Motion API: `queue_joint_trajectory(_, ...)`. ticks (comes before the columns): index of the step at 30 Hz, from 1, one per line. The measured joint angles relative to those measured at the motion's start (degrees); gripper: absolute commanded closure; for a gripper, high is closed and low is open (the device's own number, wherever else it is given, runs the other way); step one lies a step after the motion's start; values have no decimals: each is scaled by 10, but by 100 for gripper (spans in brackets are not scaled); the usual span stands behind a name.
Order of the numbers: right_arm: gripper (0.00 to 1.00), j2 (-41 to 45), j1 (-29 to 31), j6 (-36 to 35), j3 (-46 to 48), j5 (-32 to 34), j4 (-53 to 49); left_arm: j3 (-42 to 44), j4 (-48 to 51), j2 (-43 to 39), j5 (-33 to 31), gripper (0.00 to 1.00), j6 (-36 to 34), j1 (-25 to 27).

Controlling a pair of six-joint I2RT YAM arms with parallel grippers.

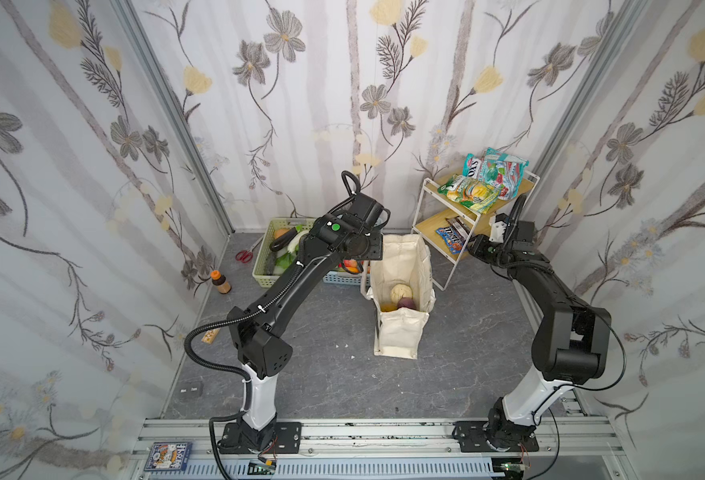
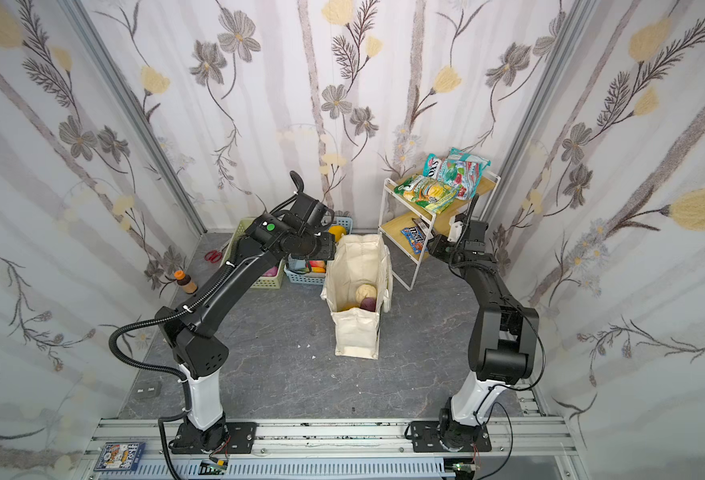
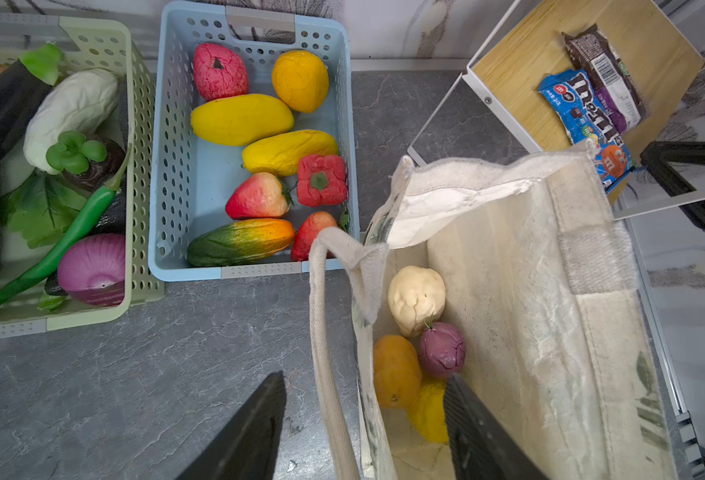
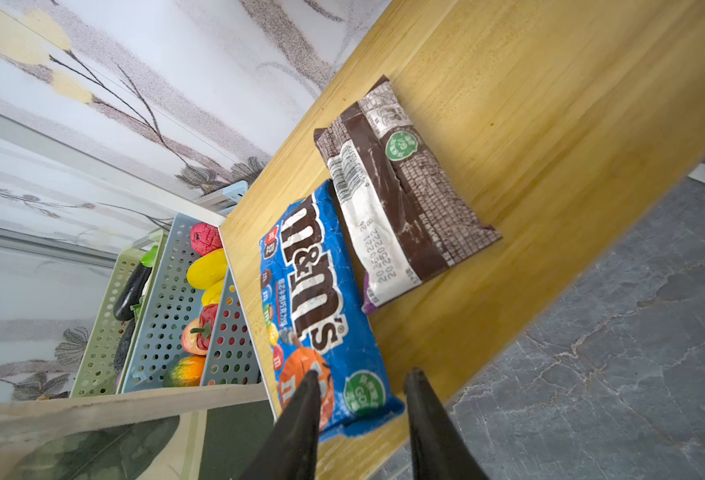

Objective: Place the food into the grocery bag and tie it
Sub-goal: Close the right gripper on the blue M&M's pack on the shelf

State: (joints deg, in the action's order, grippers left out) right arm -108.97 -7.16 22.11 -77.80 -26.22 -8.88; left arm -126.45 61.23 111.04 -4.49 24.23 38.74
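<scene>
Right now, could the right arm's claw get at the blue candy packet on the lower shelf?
Probably yes. The right claw is at the blue candy packet, a jaw on either side of its near end, nothing between. The brown packet lies beside it on the lower shelf, not over it.

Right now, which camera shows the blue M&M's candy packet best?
Right wrist: the blue M&M's candy packet lies close, lettering readable. Both top views show it tiny; in the left wrist view the cream canvas bag overlaps one end.
</scene>
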Motion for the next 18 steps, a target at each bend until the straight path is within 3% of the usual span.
queue_joint_trajectory(6,72,9,0,12,17,13,-8,0,0,0,0,37,0,0)
queue_joint_trajectory(11,84,13,0,22,29,11,-7,2,0,-1,0,37,0,-1)
queue_joint_trajectory(18,88,13,0,33,29,7,6,2,-2,-1,0,37,0,-1)
